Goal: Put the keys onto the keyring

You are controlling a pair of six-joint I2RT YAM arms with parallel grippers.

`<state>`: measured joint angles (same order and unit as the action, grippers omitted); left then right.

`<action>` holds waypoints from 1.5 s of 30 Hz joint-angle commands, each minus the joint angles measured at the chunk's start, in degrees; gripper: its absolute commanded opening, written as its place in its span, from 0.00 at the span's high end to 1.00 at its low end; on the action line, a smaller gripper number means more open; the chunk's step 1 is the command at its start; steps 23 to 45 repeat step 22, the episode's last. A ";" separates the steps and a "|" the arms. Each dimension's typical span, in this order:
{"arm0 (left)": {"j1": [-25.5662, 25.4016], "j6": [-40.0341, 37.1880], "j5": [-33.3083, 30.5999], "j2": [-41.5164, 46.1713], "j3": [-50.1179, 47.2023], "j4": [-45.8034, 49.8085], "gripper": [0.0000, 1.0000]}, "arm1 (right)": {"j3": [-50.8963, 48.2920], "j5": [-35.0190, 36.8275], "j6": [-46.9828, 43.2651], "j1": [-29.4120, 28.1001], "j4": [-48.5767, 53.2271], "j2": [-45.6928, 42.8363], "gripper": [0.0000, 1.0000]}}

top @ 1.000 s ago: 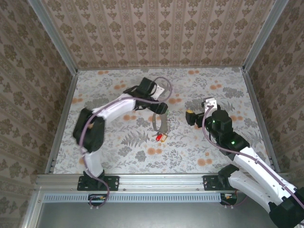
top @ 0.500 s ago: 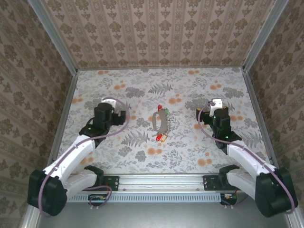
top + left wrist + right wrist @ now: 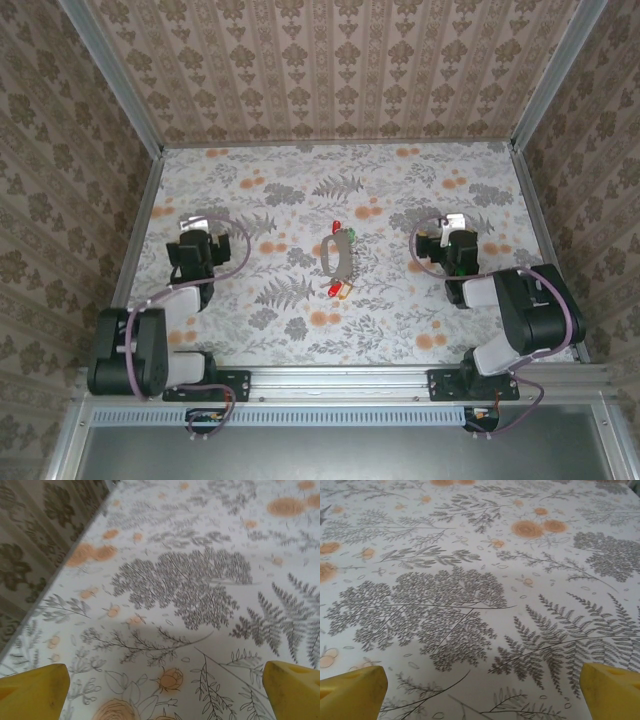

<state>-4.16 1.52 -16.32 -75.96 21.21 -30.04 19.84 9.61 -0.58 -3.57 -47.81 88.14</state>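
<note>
Centre frame: keyring (image 3: 338, 257) lay long axis top-to-bottom, keys (image 3: 340, 289) at both ends. Both left fingers (image 3: 30, 690) and right fingers (image 3: 350, 692) stood wide apart, empty.

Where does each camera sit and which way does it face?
Top external: above and behind the bases, looking down on the table; left pincer and right pincer flank the keyring and keys.
Left wrist: looks across the table toward the left wall, its open fingertips below.
Right wrist: looks low across the table, its open fingertips below.
Shared: floral table.
</note>
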 commanded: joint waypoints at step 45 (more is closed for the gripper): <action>3.38 -2.76 11.87 -11.76 1.33 -19.51 0.00 | 3.04 -1.63 2.61 1.56 -2.24 -0.50 0.00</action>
